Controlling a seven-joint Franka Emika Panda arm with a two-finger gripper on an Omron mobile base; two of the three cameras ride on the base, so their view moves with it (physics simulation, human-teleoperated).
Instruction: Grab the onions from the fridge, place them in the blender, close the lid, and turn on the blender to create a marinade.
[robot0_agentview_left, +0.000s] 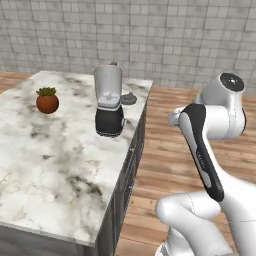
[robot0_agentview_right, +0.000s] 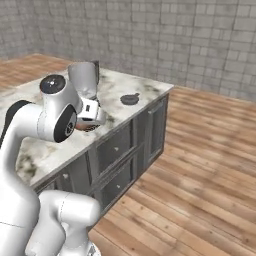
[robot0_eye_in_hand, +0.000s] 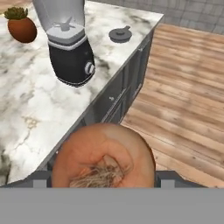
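I have the orange-brown onion (robot0_eye_in_hand: 103, 155) clamped between my fingers (robot0_eye_in_hand: 43, 179), root end facing the hand camera, held out past the table (robot0_agentview_left: 50, 170) edge over the wood floor (robot0_eye_in_hand: 188, 100). The blender (robot0_agentview_left: 109, 102) stands on the marble table near its far corner, jug open, blades visible at the bottom, and as far as I can see nothing is inside it. Its lid (robot0_eye_in_hand: 120, 33) lies flat on the table just beside it, toward the edge. A small potted plant (robot0_agentview_left: 47, 100) sits well apart. By my reckoning this onion is fetched but not yet dropped in; I can't see the second onion or the fridge from here. Lidding and the dial remain.
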